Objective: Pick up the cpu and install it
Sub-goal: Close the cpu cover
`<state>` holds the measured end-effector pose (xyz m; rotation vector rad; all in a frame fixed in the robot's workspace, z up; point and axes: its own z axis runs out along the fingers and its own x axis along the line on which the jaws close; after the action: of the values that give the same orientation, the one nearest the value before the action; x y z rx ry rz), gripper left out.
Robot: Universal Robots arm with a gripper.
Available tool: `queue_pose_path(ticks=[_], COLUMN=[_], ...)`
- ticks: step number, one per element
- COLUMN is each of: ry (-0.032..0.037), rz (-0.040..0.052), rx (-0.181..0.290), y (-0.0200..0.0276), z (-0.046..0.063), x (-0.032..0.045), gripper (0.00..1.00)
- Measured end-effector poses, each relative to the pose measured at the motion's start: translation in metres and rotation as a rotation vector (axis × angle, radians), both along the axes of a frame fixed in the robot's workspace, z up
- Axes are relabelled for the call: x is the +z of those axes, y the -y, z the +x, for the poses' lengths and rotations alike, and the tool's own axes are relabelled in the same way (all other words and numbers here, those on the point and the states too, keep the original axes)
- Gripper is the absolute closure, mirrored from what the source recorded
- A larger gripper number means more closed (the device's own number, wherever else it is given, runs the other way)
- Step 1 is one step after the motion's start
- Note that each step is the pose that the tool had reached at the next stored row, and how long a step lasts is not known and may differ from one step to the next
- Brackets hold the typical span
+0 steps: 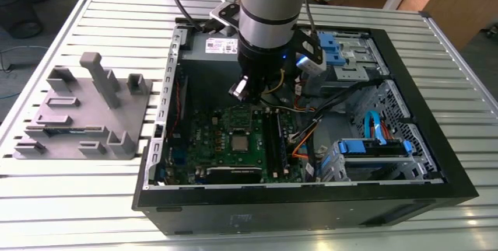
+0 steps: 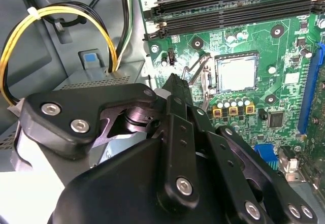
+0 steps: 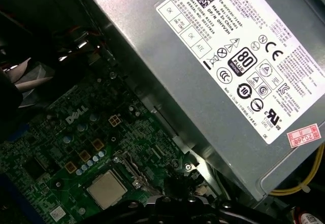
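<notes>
Gripper is noted narrowed to a closed tip with nothing held, while the cpu lies apart in the socket near the exterior view's centre; pins could be bent if 1 corner sits askew.

cpu top: smooth dull silver metal. motherboard: glossy green. power supply: matt grey sheet metal, white paper label. tray: matt grey plastic. worktop: ribbed pale metal.
</notes>
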<state>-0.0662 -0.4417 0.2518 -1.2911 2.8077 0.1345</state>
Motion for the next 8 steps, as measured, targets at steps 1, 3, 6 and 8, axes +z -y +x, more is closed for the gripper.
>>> queue_pose_path(ticks=[1,3,6,8], ry=[0.0000,0.0000,0.0000,0.0000], rz=[0.0000,0.0001,0.0000,0.0000], rx=[-0.003,-0.010,-0.021,-0.029], y=[0.0001,0.0002,0.0007,0.0010], z=[0.0000,0.0000,-0.0001,0.0000], x=[0.0000,0.0000,0.0000,0.0000], gripper=[0.87,0.87,0.87,0.87])
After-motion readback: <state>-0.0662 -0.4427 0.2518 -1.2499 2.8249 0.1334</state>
